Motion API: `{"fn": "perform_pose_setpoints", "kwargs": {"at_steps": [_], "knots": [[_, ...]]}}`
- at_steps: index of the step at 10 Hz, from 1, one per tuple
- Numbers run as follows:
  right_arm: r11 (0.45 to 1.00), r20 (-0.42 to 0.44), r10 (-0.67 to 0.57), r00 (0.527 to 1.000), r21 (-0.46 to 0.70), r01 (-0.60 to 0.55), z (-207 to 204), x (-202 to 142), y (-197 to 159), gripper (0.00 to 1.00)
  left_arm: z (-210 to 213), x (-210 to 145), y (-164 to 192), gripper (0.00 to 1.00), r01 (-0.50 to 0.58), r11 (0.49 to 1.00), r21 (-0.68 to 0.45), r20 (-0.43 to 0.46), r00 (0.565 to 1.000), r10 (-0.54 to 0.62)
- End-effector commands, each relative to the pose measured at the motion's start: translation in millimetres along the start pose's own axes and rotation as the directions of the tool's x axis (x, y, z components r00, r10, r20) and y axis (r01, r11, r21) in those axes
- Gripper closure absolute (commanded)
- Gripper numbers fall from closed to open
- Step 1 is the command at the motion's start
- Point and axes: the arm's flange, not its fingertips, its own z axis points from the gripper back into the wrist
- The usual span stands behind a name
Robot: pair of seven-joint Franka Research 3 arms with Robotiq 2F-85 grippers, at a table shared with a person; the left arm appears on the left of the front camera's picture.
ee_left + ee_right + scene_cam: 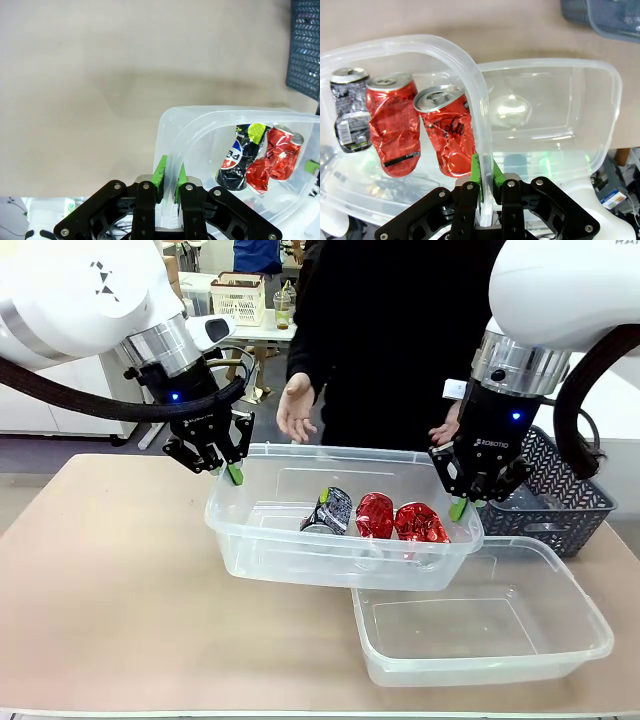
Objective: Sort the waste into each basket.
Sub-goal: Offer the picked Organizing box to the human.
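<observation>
Far side, 10 o'clock corner: left gripper (233,472) clenched on rim of upper tub (300,562). Person's hand (296,408) open at tub's 12 o'clock, apart from it. Inside tub, row left to right: dark crushed can (330,510), red crushed can (375,515), second red can (420,523), touching. Right gripper (460,505) pinching same rim at 3 o'clock. Second tub (590,635) on table (100,570) at 5 o'clock, partly under upper tub. Lattice basket (565,502) at 3 o'clock, behind right gripper.
</observation>
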Motion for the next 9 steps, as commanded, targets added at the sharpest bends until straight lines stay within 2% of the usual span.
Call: {"fn": "perform_pose_setpoints", "kwargs": {"at_steps": [1, 2, 3, 4, 5, 6, 8, 9], "knots": [[1.000, 0.000, 0.000, 1.000, 0.000, 0.000, 0, 0, 0, 0.94, 0, 0, 0, 0.93, 0.000, 1.000, 0.000, 0.000, 1.000, 0.000], [0.999, -0.015, 0.043, 0.999, 0.012, -0.042, 23, 47, 24, 0.94, 17, 50, -3, 0.93, -0.008, 1.000, 0.020, 0.046, 0.999, 0.007], [0.998, -0.022, 0.060, 0.998, 0.031, -0.060, 34, 83, 40, 0.94, 31, 85, 0, 0.93, -0.010, 1.000, -0.001, 0.102, 0.995, 0.010], [0.998, -0.035, 0.054, 0.998, 0.035, -0.053, 35, 114, 52, 0.94, 38, 112, 11, 0.93, -0.058, 0.998, 0.002, 0.130, 0.990, 0.057], [0.999, -0.040, 0.033, 0.999, 0.037, -0.031, 27, 137, 58, 0.94, 36, 126, 17, 0.93, -0.047, 0.998, -0.040, 0.110, 0.993, 0.051], [0.998, -0.031, 0.011, 0.999, 0.059, -0.009, 17, 153, 60, 0.94, 28, 129, 19, 0.93, -0.062, 0.998, -0.010, 0.123, 0.990, 0.063], [0.997, -0.022, 0.006, 1.000, 0.078, -0.004, 5, 162, 57, 0.94, 16, 132, 28, 0.93, -0.059, 0.998, -0.012, 0.087, 0.994, 0.060], [0.996, -0.033, 0.016, 0.999, 0.083, -0.013, 0, 157, 55, 0.94, 24, 137, 40, 0.93, -0.058, 0.998, 0.025, 0.093, 0.994, 0.055]]}}
